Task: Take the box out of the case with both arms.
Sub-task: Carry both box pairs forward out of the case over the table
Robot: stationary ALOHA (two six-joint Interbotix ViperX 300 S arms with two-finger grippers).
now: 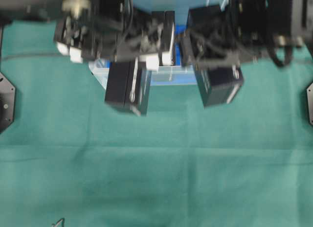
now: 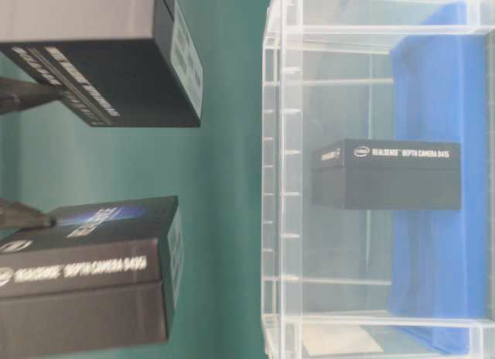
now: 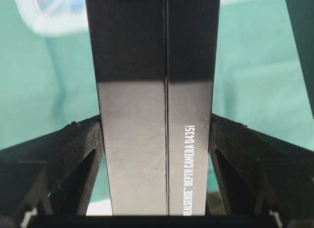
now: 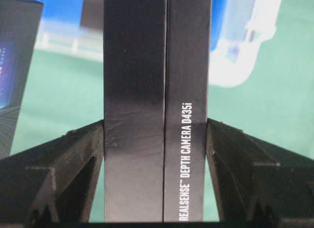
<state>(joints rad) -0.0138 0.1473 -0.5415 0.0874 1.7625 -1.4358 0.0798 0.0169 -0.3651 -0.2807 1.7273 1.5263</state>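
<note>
Presently on record: two black boxes lettered "REALSENSE DEPTH CAMERA D435i", each carried clear of the case. Left tool [image 3: 157, 154]: black lattice fingers [image 3: 73, 154] pressed against both long sides of the left box [image 3: 157, 115], closed on it, box standing on its narrow edge. Right tool [image 4: 156, 159]: same arrangement, fingers [image 4: 73, 164] clamped flat on either side of the right box [image 4: 157, 115]. Overhead view: left box [image 1: 128, 92] and right box [image 1: 220, 85] hang over the green counter [image 1: 156, 178], just in front of the case [image 1: 166, 73], well apart from each other, arms blurred above. Case [image 2: 371, 181]: clear plastic bin with rimmed edge, blue sheet [image 2: 441, 181] lining its bottom. A third box [image 2: 390, 173] lettered "REALSENSE DEPTH CAMERA D415" lies inside the case against the blue sheet, untouched by either tool.
</note>
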